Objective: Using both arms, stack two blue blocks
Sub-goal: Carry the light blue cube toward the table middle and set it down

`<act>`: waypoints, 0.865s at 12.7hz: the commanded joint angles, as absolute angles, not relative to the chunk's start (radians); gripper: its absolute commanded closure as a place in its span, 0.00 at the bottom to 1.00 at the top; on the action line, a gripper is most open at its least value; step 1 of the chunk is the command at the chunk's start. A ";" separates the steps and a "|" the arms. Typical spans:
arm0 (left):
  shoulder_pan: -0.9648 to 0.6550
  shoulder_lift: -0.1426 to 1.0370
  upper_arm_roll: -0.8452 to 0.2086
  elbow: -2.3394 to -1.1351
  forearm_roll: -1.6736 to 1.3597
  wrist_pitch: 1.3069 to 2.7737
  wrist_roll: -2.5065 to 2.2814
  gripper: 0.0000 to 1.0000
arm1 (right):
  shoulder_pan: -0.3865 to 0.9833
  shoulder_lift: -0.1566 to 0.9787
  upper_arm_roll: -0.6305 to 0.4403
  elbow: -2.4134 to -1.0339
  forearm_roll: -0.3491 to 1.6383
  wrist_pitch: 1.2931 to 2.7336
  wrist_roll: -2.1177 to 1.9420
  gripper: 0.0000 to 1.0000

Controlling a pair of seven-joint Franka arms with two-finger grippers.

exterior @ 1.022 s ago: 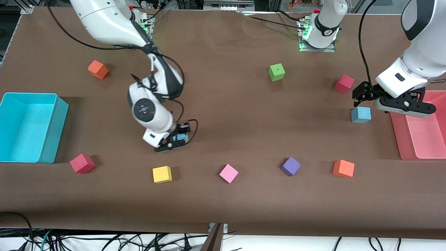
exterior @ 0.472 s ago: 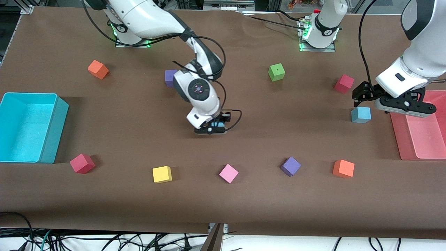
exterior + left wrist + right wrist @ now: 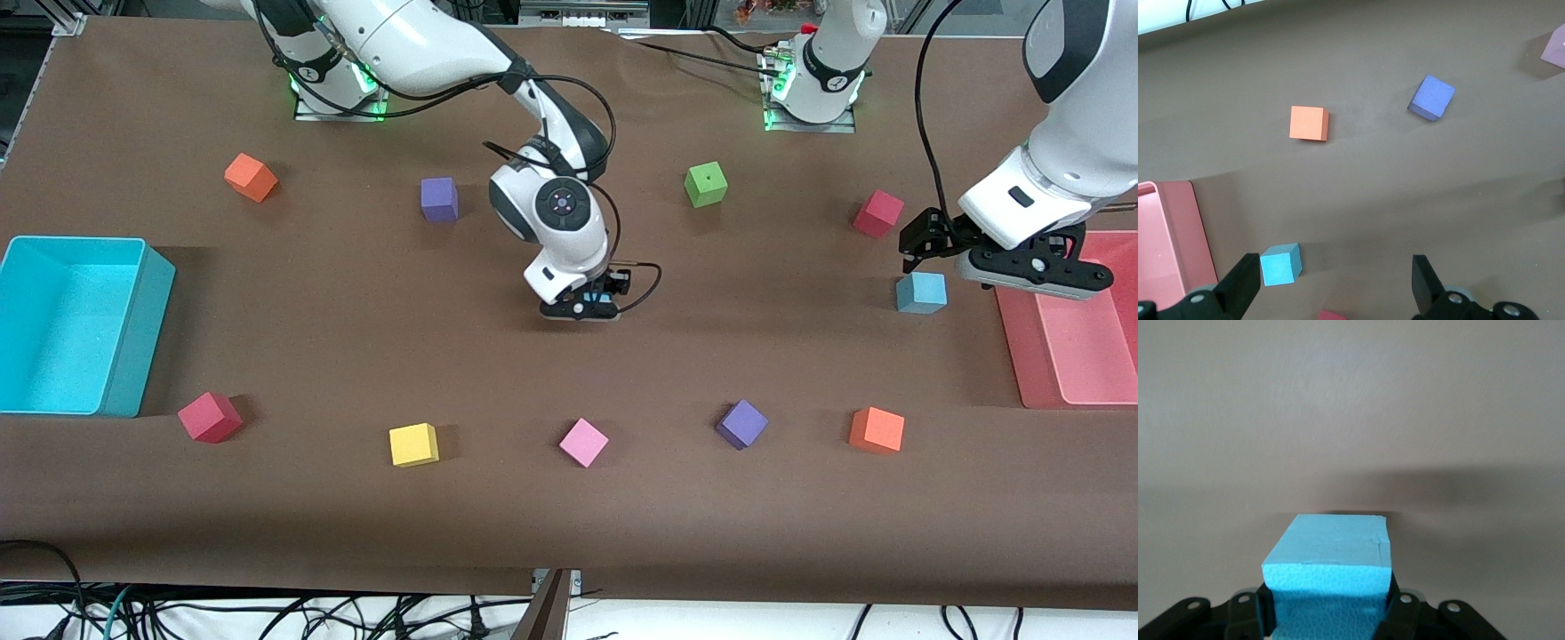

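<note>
My right gripper [image 3: 594,305] is clamped on one blue block [image 3: 1328,577] above mid-table; my left gripper [image 3: 1335,290] waits spread wide over the second blue block [image 3: 921,292], beside the pink tray [image 3: 1076,351]. Around lie two purple cubes [image 3: 439,198], two orange, two red, and one each of green, yellow, pink.

Bright even overhead light, soft short shadows, sharp focus, no glare

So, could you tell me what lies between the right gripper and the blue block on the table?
Only bare brown tabletop, as the front view shows, from the right gripper to the blue block.
</note>
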State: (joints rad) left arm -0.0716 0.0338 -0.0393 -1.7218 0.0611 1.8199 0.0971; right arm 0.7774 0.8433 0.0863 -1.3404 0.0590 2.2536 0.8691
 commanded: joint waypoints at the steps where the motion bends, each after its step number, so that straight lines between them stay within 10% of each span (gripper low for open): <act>1: -0.071 0.028 -0.040 -1.726 0.084 1.818 0.089 0.00 | 0.817 0.885 0.080 -1.302 0.060 2.276 0.931 0.68; 3: -0.069 0.028 -0.038 -1.726 0.084 1.819 0.089 0.00 | 0.836 0.903 0.078 -1.302 0.058 2.298 0.948 0.67; 4: -0.064 0.028 -0.038 -1.730 0.084 1.819 0.090 0.00 | 0.836 0.905 0.078 -1.302 0.057 2.299 0.945 0.45; 5: -0.064 0.031 -0.038 -1.732 0.084 1.821 0.091 0.00 | 0.836 0.902 0.075 -1.302 0.048 2.296 0.937 0.00; 11: -0.034 0.057 -0.035 -1.715 0.071 1.812 0.084 0.00 | 0.775 0.824 0.072 -1.244 0.000 2.072 0.644 0.00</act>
State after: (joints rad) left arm -0.0386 0.0564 -0.0295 -1.7246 0.0611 1.8195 0.0946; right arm 0.8199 0.8718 0.0627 -1.2784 0.0033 2.1857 0.7899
